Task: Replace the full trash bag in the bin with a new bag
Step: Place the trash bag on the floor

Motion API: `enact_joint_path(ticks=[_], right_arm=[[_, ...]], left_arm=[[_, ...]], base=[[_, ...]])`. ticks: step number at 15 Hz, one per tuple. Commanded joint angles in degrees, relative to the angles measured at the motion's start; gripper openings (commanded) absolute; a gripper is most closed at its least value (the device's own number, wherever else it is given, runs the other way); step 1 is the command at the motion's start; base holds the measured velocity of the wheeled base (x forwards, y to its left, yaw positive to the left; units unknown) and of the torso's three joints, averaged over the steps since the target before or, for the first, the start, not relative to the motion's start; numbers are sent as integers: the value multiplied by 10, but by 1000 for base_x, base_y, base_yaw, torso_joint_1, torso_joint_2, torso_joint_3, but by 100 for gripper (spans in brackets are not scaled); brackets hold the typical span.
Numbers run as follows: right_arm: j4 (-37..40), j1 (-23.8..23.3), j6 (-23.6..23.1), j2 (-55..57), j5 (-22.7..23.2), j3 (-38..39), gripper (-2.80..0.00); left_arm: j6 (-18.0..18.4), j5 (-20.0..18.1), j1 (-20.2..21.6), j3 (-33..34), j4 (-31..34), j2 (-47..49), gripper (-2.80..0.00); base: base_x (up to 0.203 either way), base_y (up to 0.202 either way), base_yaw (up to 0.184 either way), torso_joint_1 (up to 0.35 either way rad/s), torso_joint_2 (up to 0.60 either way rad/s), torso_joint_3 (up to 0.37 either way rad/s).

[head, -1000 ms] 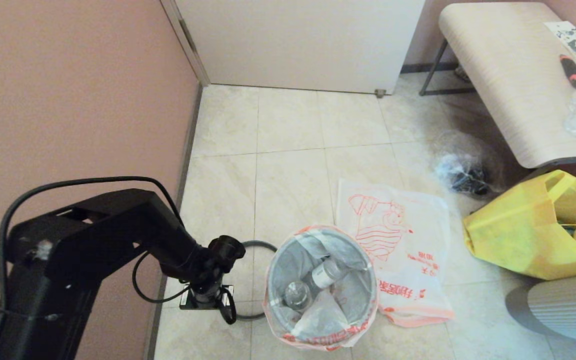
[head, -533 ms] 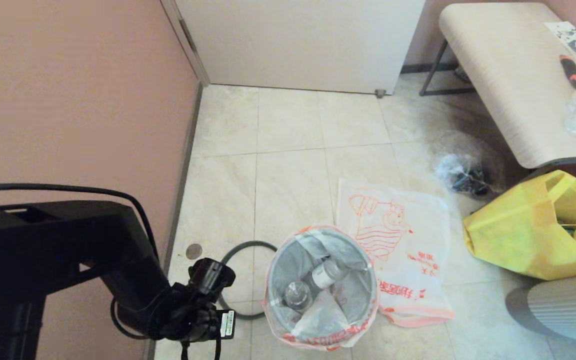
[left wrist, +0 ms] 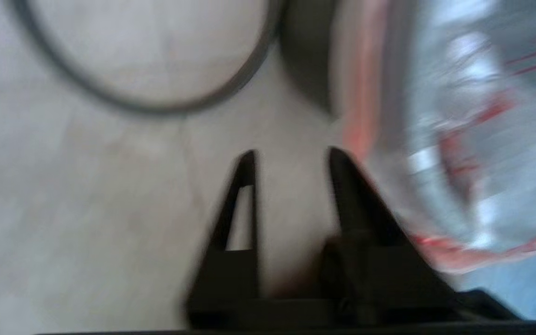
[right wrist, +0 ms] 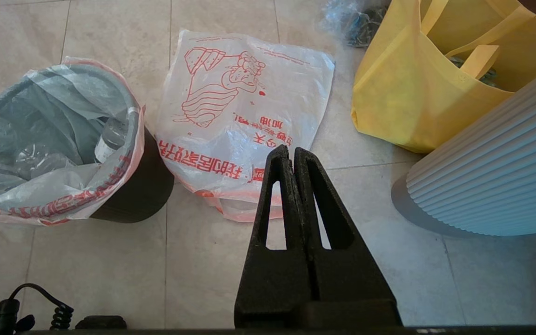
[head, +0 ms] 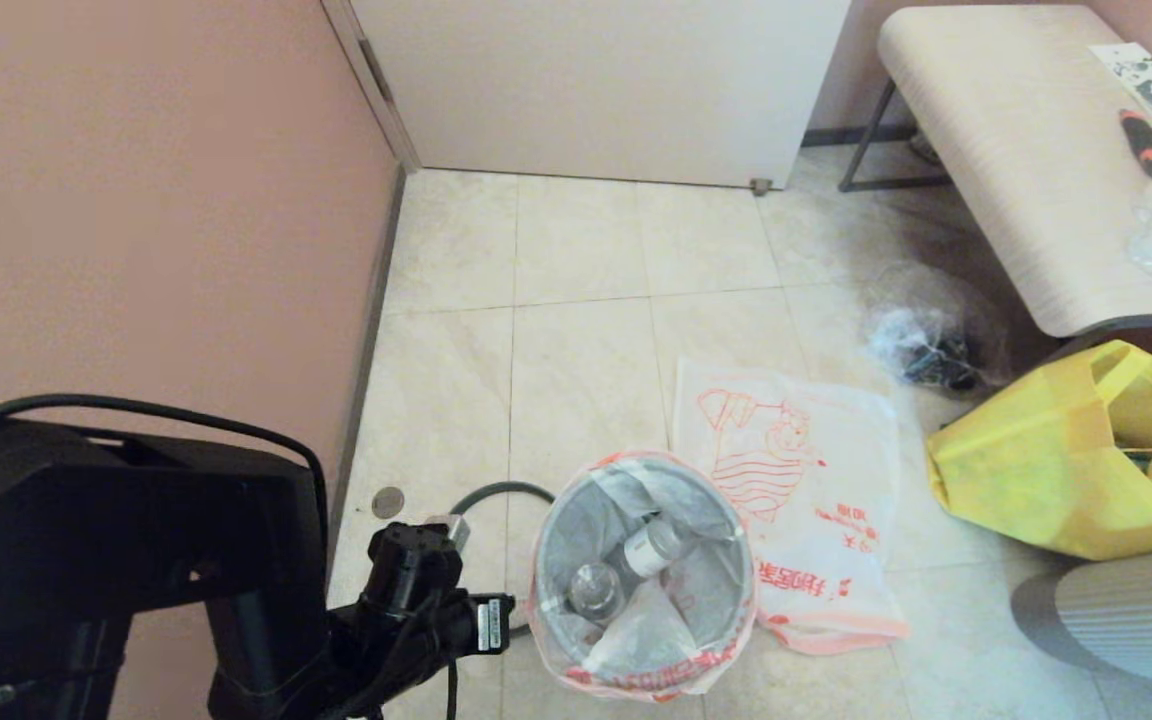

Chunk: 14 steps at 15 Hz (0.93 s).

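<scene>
Black plastic bin (right wrist: 140, 186) on the tiled floor (head: 576, 350), lined with the full trash bag (head: 636, 580), pink-orange rim folded over the bin's edge, clear bottles (head: 626, 570) showing inside. Thin grey ring rim (head: 481, 500) off the bin, flat on the tiles just to its left. Left gripper (left wrist: 291, 156) low beside the bin's left wall, fingers apart over bare tile, nothing between them, one fingertip (left wrist: 338, 158) close against the bag's folded rim; contact impossible to judge through the blur. New bag (head: 796, 500), with its large red line drawing and red characters, spread flat on the floor just right of the bin. Right gripper (right wrist: 292, 153) parked above the floor near the new bag's edge, fingers pressed together and empty. Yellow fabric tote (head: 1076, 460) further right, below the desk (head: 1016, 150); clear bag with dark lumps (head: 921, 345) beyond the new bag.
</scene>
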Motion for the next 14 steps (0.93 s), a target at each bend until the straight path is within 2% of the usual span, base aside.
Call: enact_joint_path(ticks=[1,5,8,12,14], right_arm=[[0,0,0,0,0,6,-280],[0,0,0,0,0,6,-280],[0,0,0,0,0,6,-280],[0,0,0,0,0,6,-280],[0,0,0,0,0,6,-280]], left_arm=[[-1,0,-3,6,-16,13,0],[0,0,-9,8,-16,16,0],[17,1,-10,-13,-16,28,0],[21,22,-6,-51,-14,56,0],[35,22,-3,-53,-15,59,0]], base=[[0,0,0,0,0,0],[0,0,0,0,0,0],[0,0,0,0,0,0],[0,0,0,0,0,0],[0,0,0,0,0,0]])
